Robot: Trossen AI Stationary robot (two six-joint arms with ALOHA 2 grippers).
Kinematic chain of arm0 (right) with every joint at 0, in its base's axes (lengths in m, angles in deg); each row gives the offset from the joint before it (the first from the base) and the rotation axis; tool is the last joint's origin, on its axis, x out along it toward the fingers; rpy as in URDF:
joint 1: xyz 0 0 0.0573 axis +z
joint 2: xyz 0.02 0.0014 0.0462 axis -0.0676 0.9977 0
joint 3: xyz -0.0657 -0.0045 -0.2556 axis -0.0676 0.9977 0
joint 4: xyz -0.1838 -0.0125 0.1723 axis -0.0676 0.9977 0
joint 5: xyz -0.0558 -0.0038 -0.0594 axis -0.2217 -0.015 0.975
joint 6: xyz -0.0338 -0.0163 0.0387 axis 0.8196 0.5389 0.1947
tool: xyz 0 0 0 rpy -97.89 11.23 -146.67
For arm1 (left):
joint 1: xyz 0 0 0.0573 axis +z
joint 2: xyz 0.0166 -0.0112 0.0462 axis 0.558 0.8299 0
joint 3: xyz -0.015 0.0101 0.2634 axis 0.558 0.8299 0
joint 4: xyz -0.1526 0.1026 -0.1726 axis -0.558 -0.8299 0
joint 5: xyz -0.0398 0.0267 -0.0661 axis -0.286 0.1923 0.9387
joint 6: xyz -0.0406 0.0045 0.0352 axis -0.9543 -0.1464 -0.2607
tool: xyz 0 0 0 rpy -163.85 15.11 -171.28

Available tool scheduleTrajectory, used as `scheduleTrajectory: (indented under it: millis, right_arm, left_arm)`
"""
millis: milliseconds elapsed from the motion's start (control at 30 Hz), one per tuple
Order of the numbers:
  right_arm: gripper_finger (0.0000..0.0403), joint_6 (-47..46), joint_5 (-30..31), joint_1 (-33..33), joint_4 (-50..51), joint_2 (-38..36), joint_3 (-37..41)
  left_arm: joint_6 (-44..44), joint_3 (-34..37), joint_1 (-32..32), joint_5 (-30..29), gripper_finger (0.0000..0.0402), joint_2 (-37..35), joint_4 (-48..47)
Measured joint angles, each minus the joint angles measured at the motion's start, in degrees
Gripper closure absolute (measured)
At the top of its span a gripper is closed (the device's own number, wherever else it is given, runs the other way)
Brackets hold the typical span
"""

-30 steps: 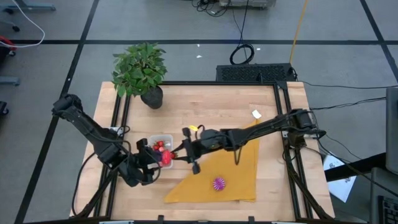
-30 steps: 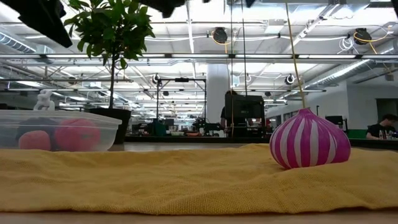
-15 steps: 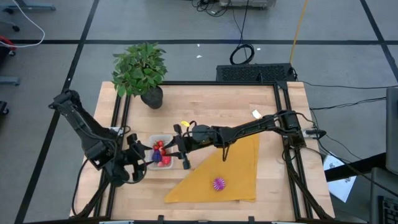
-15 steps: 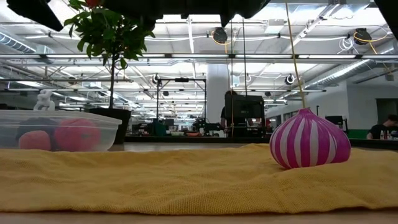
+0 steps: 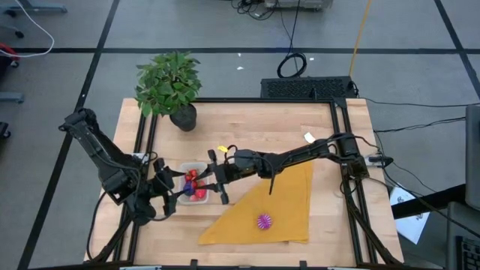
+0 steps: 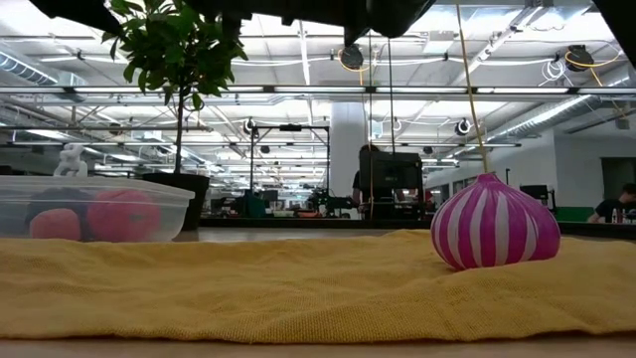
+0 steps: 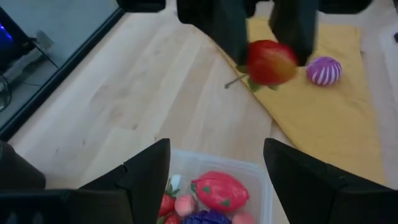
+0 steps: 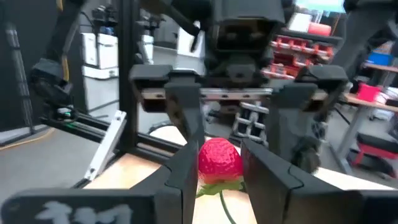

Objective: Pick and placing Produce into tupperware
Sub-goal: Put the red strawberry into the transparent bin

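My right gripper [image 5: 214, 180] reaches in from the table's right and is shut on a round red fruit [image 8: 219, 158] with green leaves and a thin stem. It holds the fruit by the right end of the tupperware [image 5: 193, 166], a clear box holding red, pink and purple produce [image 7: 217, 190]. My left gripper [image 7: 214, 163] is open at the box's left end, one finger on either side; whether it touches the box I cannot tell. A magenta-and-white striped bulb [image 6: 494, 223] sits on the yellow cloth [image 5: 279, 201]. My right gripper pinches the red fruit's round body [image 7: 271, 62] between its two fingers [image 8: 186, 163], one on each flank. The fingers come nearly level from the table's right. The fruit is lifted clear, with its leaves and stem [image 8: 221, 194] hanging below.
A leafy potted plant [image 5: 171, 82] stands at the table's far left, behind the box. The yellow cloth covers the near right part of the table, and bare wood [image 5: 255, 127] lies between the plant and the cloth. A small white scrap [image 5: 309, 137] lies at the far right.
My right gripper has carried the red fruit a little toward the table's left, staying by the box's right end. My left gripper has risen a little, staying at the box's left end.
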Motion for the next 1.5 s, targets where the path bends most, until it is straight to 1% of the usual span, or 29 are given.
scheduleTrajectory:
  millis: [67, 200, 333, 433, 900, 1133, 1200, 1300, 1367, 1500]
  right_arm:
    - [0.0298, -0.4, -0.2, 0.0, -2.0, 0.9, -0.3]
    - [0.0298, -0.7, -0.6, 0.0, -2.3, 2.3, -1.7]
    - [0.0298, -1.0, -1.6, 0.0, -1.2, 3.6, -3.9]
    - [0.0298, -1.1, -1.6, 0.0, -0.7, 4.0, -4.4]
    - [0.0298, -2.0, -1.7, 0.0, 0.9, 3.9, -4.6]
    - [0.0298, -4.9, -1.7, -0.1, 2.9, 3.8, -4.6]
    - [0.0298, -5.4, -1.7, -0.1, 3.6, 3.8, -4.6]
    - [0.0298, -6.6, -1.7, -0.1, 3.9, 3.9, -4.6]
    - [0.0298, -7.1, -1.7, -0.3, 3.8, 3.9, -4.6]
    - [0.0298, -9.1, -1.8, -1.0, 3.9, 3.9, -4.6]
  left_arm:
    - [0.0, 0.0, 0.4, -0.4, 0.0137, 0.0, 0.3]
    - [1.2, 0.0, 0.6, -2.3, 0.0137, 0.0, 1.6]
    - [4.3, 0.0, 1.1, -2.3, 0.0137, 0.1, 4.1]
    - [4.3, 0.0, 1.1, -2.2, 0.0137, 0.1, 3.8]
    - [6.1, 0.0, 1.1, -2.4, 0.0137, 0.1, 5.6]
    - [10.1, 0.0, 1.1, -1.2, 0.0137, 0.1, 5.1]
    - [8.7, 0.0, 1.0, -0.9, 0.0137, 0.1, 2.7]
    - [3.5, 0.0, 0.4, -0.8, 0.0137, 0.2, -2.6]
    - [0.6, 0.2, -0.2, -0.7, 0.0137, 0.2, -4.3]
    - [1.1, 0.3, -1.1, -0.6, 0.0137, 0.7, -4.2]
